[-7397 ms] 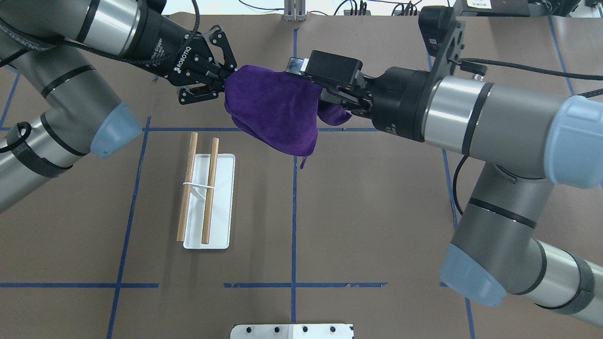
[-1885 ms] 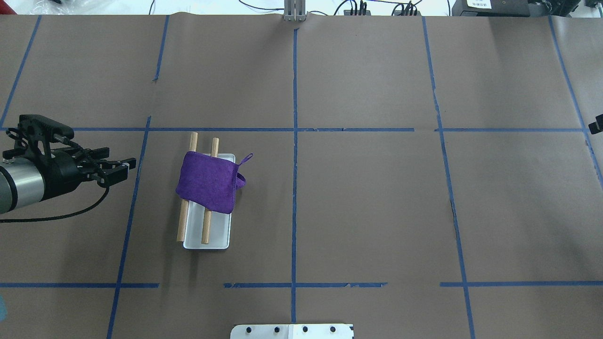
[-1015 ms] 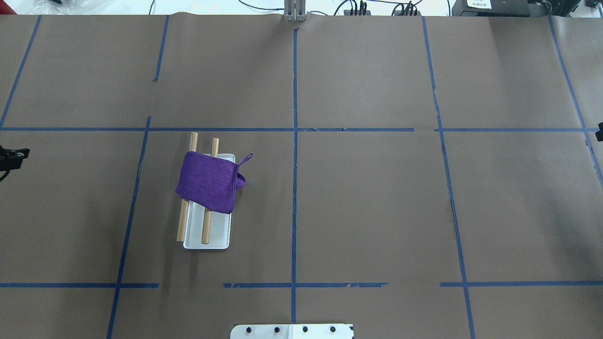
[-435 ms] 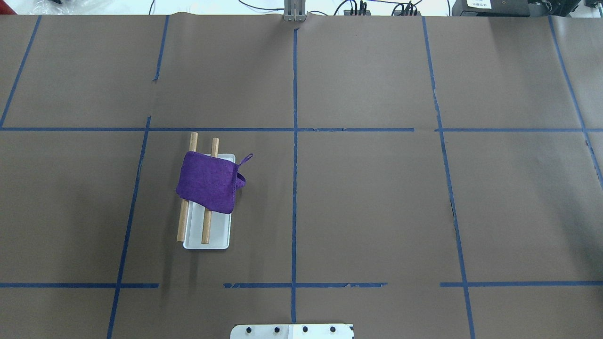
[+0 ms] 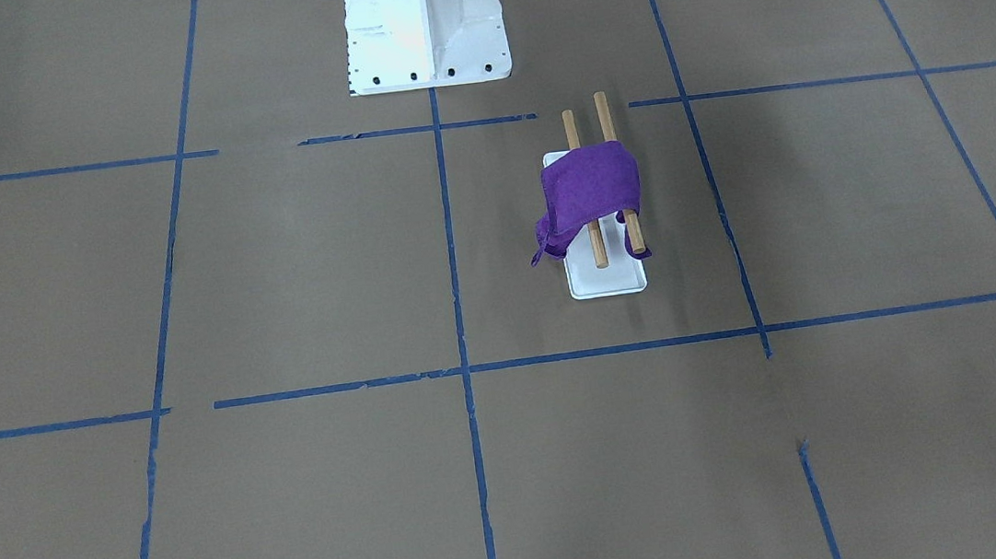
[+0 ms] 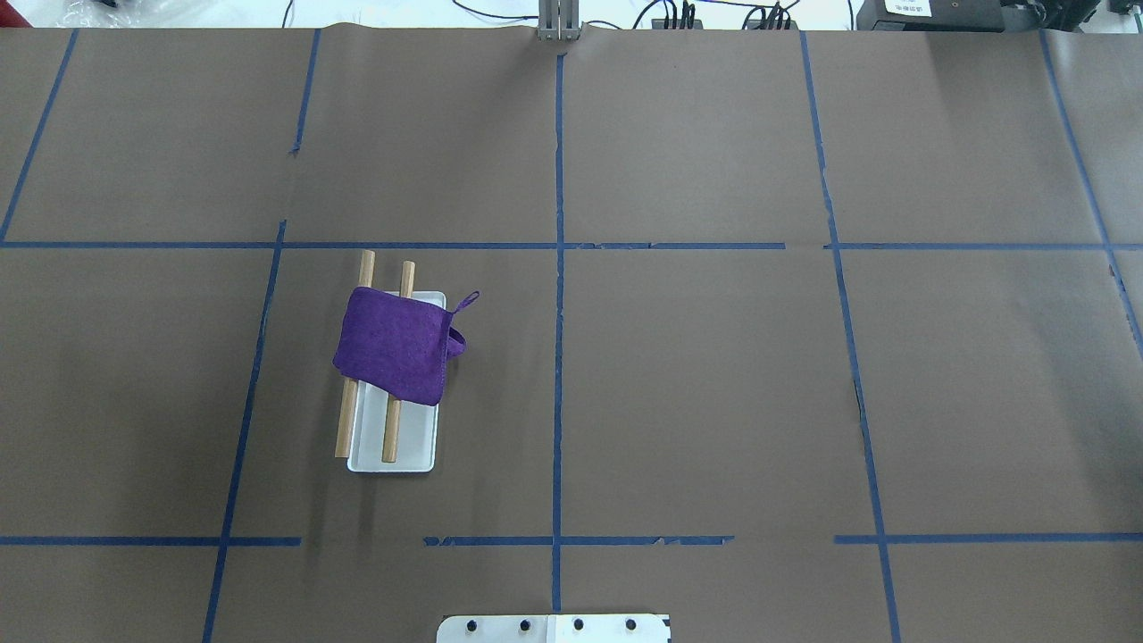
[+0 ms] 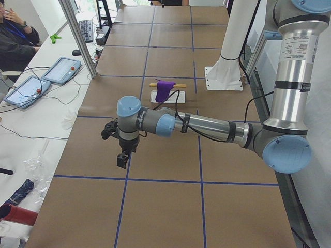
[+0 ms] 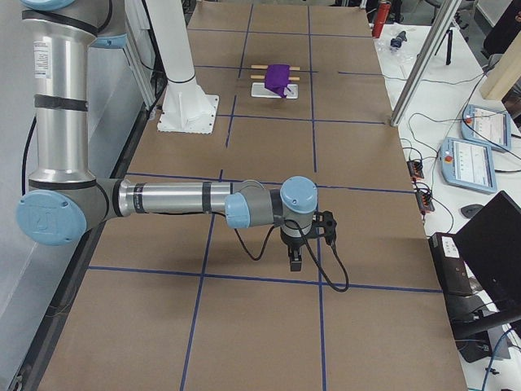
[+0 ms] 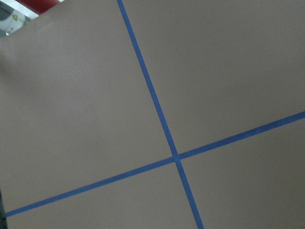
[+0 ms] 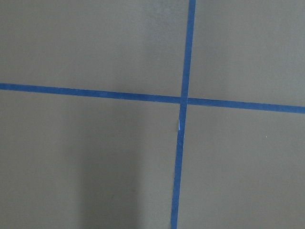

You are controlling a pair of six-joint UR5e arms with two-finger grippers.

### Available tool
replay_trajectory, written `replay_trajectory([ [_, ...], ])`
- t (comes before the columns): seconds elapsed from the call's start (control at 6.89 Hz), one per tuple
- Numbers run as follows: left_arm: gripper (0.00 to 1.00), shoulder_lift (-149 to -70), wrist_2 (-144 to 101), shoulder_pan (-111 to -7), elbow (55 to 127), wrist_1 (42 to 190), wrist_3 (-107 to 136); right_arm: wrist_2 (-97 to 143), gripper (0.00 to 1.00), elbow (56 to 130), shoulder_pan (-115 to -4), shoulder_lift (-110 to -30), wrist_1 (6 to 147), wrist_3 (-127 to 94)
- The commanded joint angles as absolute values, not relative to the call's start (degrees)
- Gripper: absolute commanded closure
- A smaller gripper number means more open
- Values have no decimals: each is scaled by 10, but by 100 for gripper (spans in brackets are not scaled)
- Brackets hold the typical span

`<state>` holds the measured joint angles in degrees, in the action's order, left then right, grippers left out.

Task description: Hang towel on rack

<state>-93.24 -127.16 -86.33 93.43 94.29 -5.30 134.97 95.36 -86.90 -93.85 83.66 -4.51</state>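
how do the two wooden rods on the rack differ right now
The left rod runs along the left edge of the white base plate; the right rod runs over the plate's middle. Toward the robot, the left rod shows more bare wood than the right rod, as the edge of the towel slants. Both are light brown, parallel and crossed by the towel.

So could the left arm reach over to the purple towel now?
Probably yes. The left hand hangs over the table, well away from the towel draped on the rack, and nothing stands between them.
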Motion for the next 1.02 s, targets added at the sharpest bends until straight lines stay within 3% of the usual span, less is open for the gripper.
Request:
replay_trajectory([
  [0.0, 0, -926, -1303, -887, 896, 937, -54, 1353, 0, 947, -882, -950, 843, -43],
  [0.87, 0, -925, -1317, -910, 899, 904, -52, 1388, 0, 955, -906, -962, 911, -41],
])
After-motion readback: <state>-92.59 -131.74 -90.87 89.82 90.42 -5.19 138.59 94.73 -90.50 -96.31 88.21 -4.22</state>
